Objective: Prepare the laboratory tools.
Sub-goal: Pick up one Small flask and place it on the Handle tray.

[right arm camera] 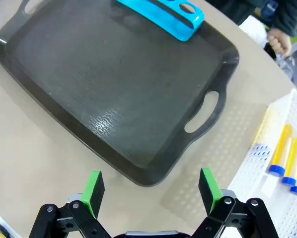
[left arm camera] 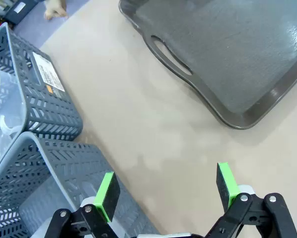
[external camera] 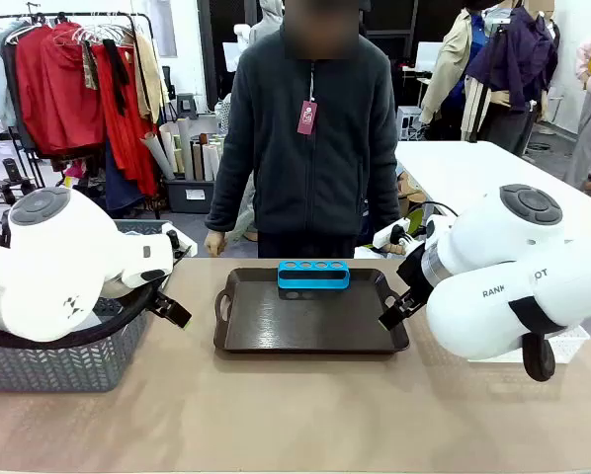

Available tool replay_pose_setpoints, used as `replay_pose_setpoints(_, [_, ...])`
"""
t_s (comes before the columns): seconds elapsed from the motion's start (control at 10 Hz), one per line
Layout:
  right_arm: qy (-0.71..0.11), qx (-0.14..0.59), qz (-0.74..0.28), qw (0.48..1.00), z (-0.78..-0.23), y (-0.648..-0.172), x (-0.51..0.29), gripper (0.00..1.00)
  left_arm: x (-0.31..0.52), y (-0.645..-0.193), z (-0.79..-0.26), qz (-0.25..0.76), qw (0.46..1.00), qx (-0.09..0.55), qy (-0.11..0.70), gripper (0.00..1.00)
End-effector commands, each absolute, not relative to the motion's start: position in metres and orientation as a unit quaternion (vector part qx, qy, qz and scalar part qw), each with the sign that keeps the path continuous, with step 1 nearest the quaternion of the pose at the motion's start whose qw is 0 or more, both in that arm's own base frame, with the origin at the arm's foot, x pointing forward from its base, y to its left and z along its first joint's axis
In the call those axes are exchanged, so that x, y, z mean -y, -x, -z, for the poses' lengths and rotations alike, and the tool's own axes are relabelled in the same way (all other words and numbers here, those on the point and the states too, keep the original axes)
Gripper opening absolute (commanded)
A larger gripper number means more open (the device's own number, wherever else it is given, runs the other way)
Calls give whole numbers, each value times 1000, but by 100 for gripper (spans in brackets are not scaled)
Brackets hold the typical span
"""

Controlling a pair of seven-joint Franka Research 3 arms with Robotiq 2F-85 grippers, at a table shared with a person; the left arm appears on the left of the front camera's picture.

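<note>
Amber tubes with blue caps [right arm camera: 283,154] lie in a white perforated basket [right arm camera: 248,173] to the right of the dark brown tray [right arm camera: 113,94]. A clear plastic vessel [left arm camera: 0,111] sits inside a grey basket [left arm camera: 49,106]; whether it is the flask or the beaker I cannot tell. My left gripper [left arm camera: 167,191] hangs open over bare table between the grey baskets and the tray's left handle. Over the tray's near right corner my right gripper [right arm camera: 151,191] stands open too. In the front view the left gripper [external camera: 174,309] and right gripper [external camera: 394,311] flank the tray [external camera: 310,321].
A blue four-hole rack [external camera: 313,275] stands at the far edge of the tray. The person stands behind the table, one hand [right arm camera: 280,42] near the white basket. A grey basket [external camera: 68,360] sits under my left arm. The table in front of the tray is bare.
</note>
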State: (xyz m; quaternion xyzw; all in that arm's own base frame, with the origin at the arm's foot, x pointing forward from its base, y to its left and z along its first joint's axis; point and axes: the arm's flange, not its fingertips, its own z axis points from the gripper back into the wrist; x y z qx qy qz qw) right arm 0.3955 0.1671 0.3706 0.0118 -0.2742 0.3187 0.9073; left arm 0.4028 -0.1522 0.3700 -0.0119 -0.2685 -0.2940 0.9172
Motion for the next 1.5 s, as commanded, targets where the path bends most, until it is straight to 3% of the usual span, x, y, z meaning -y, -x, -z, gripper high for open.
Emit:
replay_pose_setpoints(0.0, [-12, 274, -319, 907, -371, -396, -167, 100, 152, -403, -370, 294, 917, 269, 12, 100])
replay_pose_setpoints(1.4, [-12, 274, -319, 907, -371, -396, -167, 100, 152, -403, -370, 294, 917, 269, 12, 100])
